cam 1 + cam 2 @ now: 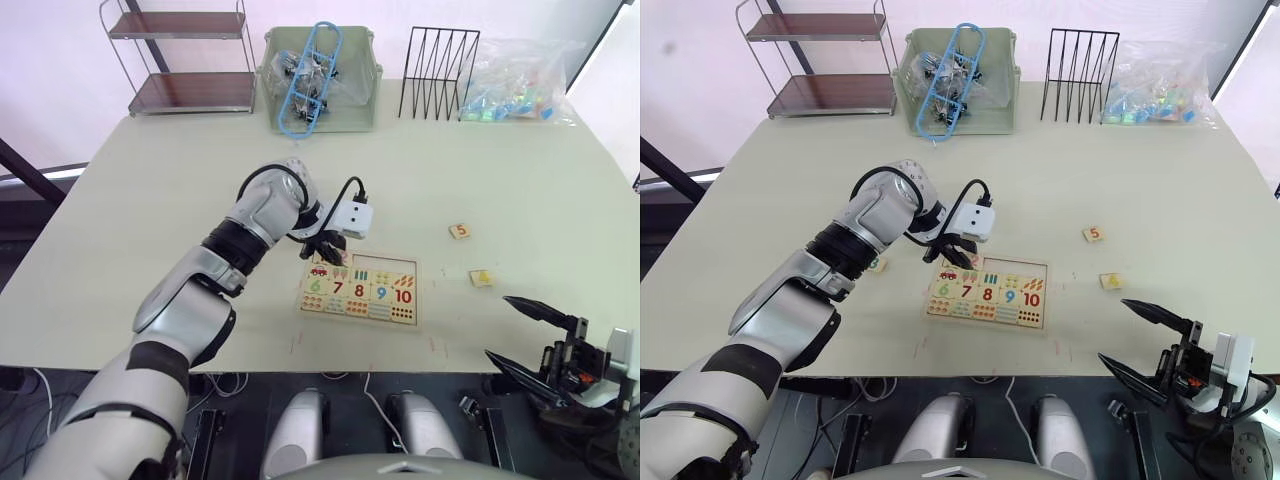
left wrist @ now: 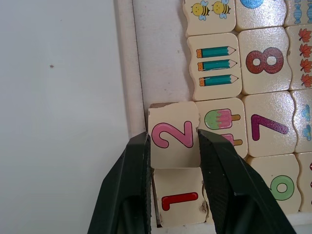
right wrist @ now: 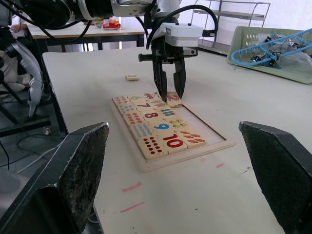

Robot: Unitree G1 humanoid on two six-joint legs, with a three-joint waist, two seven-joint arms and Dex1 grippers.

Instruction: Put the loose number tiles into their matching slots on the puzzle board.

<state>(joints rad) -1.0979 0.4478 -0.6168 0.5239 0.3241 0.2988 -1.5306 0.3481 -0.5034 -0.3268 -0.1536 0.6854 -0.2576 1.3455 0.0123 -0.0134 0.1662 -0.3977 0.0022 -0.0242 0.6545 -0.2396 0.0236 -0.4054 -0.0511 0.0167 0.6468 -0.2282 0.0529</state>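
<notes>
A: What sits between the left hand (image 2: 173, 161)'s black fingers (image 2: 129, 185)?

B: A pale tile with a pink 2 (image 2: 173, 134), one finger along each side edge. It lies in the top row of the puzzle board (image 2: 124, 68), hard against the raised rim.

A: And next along that row?

B: A tile with a red 1 (image 2: 180, 201) touches the 2 tile, lower between the fingers. On the other side the recess (image 2: 161, 53) is bare wood.

A: The neighbouring pieces?

B: An ice-lolly picture (image 2: 222, 119) just beside the 2, then three teal pencils (image 2: 214, 66). Further across, a purple 7 (image 2: 268, 124), a dark red 8 (image 2: 265, 61) and a green 6 (image 2: 280, 187).

A: Outside the rim?

B: Plain pale worktop (image 2: 58, 117).
</notes>
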